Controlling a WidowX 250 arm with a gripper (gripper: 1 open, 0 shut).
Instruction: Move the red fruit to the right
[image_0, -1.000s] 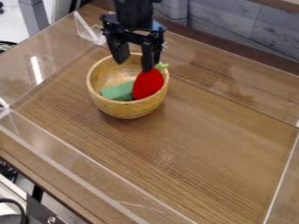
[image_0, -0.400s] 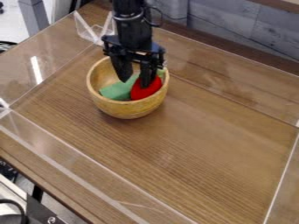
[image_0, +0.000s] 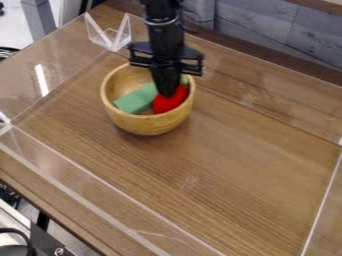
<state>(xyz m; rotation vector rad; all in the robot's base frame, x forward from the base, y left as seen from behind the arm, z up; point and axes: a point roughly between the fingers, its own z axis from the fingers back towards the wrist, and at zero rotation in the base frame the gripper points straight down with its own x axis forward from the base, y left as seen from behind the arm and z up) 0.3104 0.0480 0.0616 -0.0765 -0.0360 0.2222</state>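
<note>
The red fruit (image_0: 167, 101) lies in the wooden bowl (image_0: 134, 124) at the back left of the table, leaning against the bowl's right inner side. A flat green block (image_0: 134, 101) sits beside it in the bowl. My black gripper (image_0: 166, 88) points straight down into the bowl. Its fingers are drawn together on the upper part of the red fruit, whose leafy top peeks out just to their right.
Clear acrylic walls (image_0: 40, 80) ring the wooden table top (image_0: 227, 170) on all sides. A small clear triangular stand (image_0: 107, 35) is at the back left, behind the bowl. The wood surface stretches to the right and front of the bowl.
The gripper came down into the bowl, rolled slightly, and its open fingers shut on the red fruit. The bowl and green block stayed put.
</note>
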